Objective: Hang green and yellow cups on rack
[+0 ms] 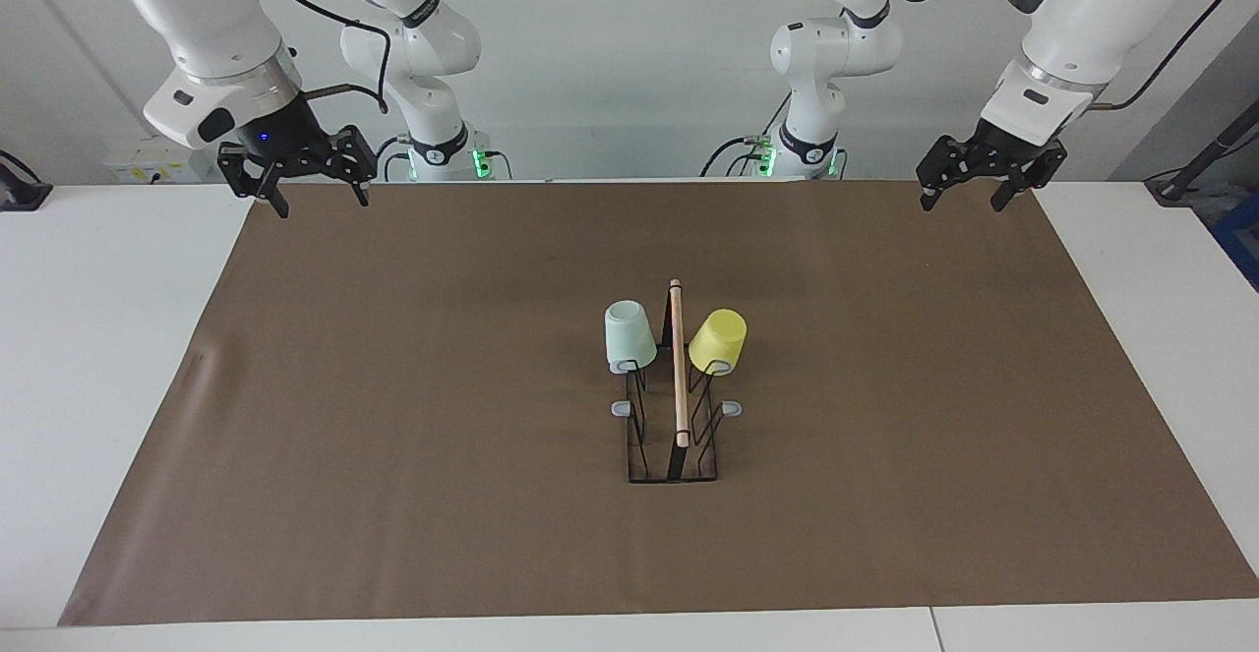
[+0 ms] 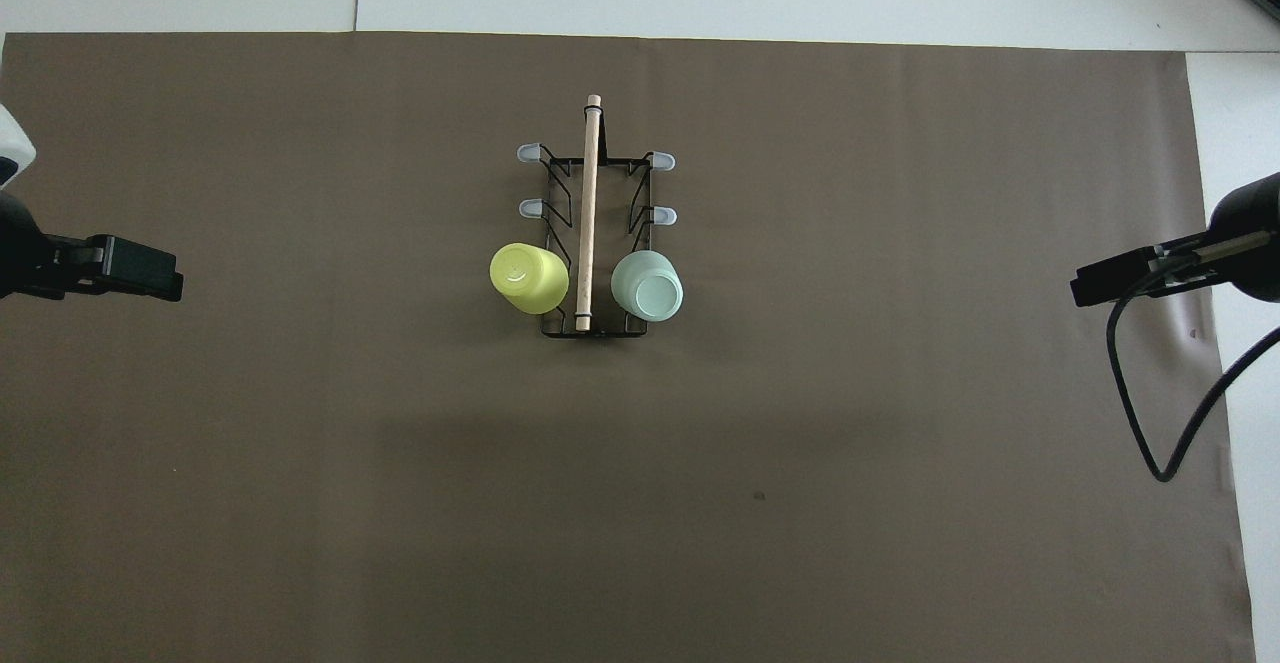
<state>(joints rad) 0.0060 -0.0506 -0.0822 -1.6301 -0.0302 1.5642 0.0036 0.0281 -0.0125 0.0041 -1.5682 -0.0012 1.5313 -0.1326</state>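
Cups sat upside down on the rack (image 1: 675, 406) in the middle of the brown mat (image 1: 393, 436). The green cup (image 1: 629, 336) hung on a prong on the side toward the right arm, and the yellow cup (image 1: 718, 341) hung on a prong on the side toward the left arm. Both were on the pair of prongs nearest the robots, one on each side of the wooden rod (image 1: 678, 362), so the rack looked balanced. Upside down, a cup stays put on its prong. The other grey prong tips were bare. The left gripper (image 1: 966, 190) was up in the air over its corner of the mat, spread wide and holding nothing. The right gripper (image 1: 320, 196) was up over its own corner, also wide and bare. Both were well apart from the rack, so the job looked done.
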